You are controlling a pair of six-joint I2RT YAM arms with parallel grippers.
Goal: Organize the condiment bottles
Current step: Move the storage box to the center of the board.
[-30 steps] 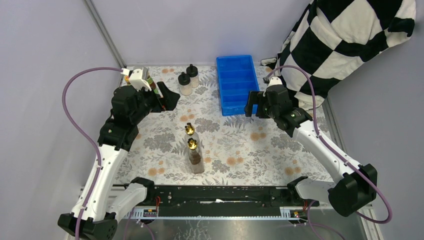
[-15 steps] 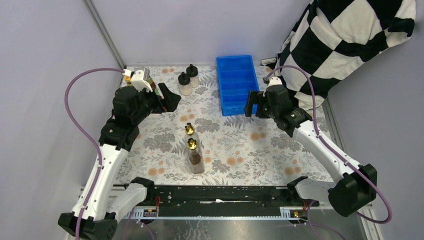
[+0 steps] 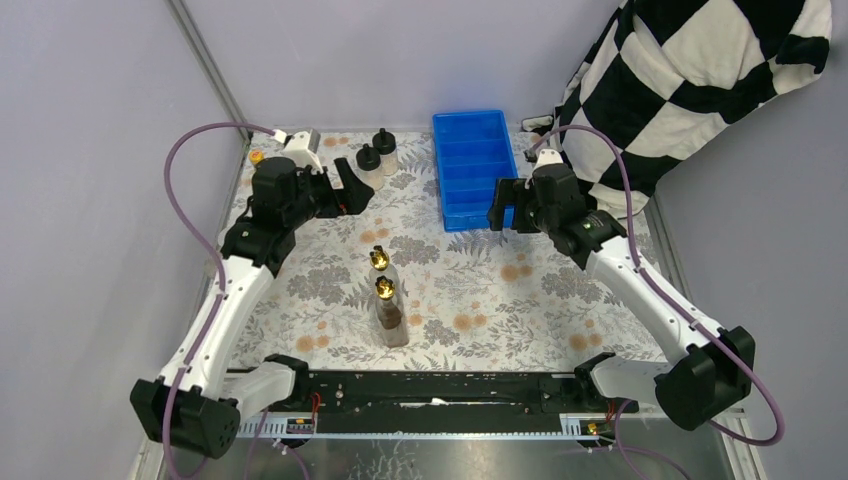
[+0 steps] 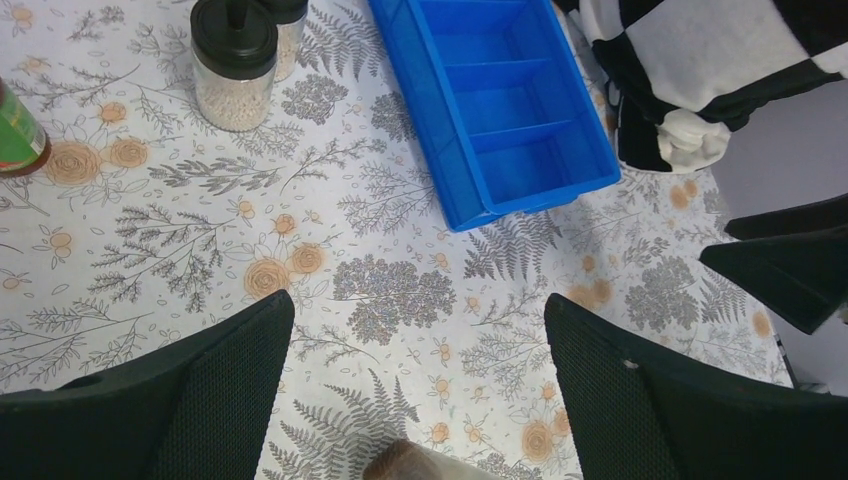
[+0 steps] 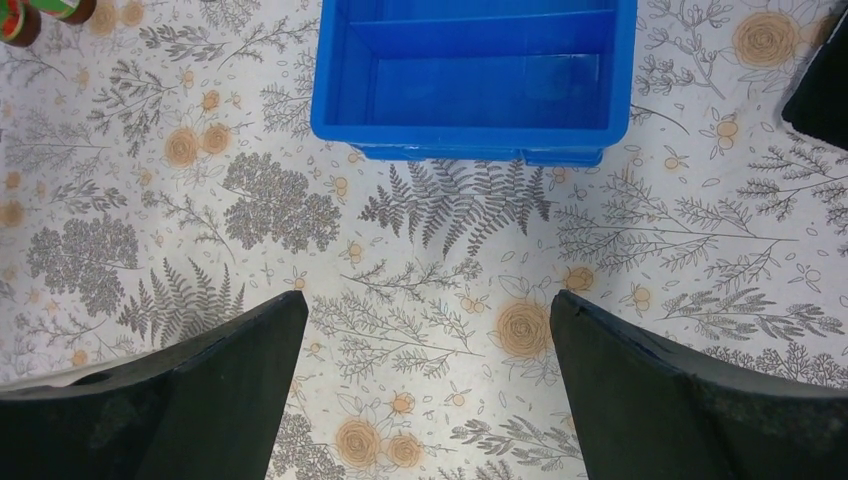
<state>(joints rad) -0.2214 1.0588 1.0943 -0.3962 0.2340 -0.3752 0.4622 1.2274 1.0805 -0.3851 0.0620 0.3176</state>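
Observation:
Two squat black-capped pale bottles (image 3: 369,168) (image 3: 385,150) stand at the back centre; the left wrist view shows them at its top left (image 4: 233,65). Two tall clear gold-spouted bottles (image 3: 380,262) (image 3: 388,310) stand mid-table. A dark sauce bottle (image 4: 15,135) stands at the far left, its orange cap (image 3: 257,157) showing from above. My left gripper (image 3: 352,190) (image 4: 415,305) is open and empty, just left of the black-capped bottles. My right gripper (image 3: 503,205) (image 5: 427,300) is open and empty, in front of the tray.
A blue divided tray (image 3: 472,165) (image 4: 500,100) (image 5: 470,75) sits empty at the back right of the floral tablecloth. A black-and-white checked cloth (image 3: 700,90) hangs over the back right corner. Grey walls close in the left and back sides.
My left arm has moved slightly right and down, keeping its gripper beside the black-capped bottles. The right arm has hardly moved.

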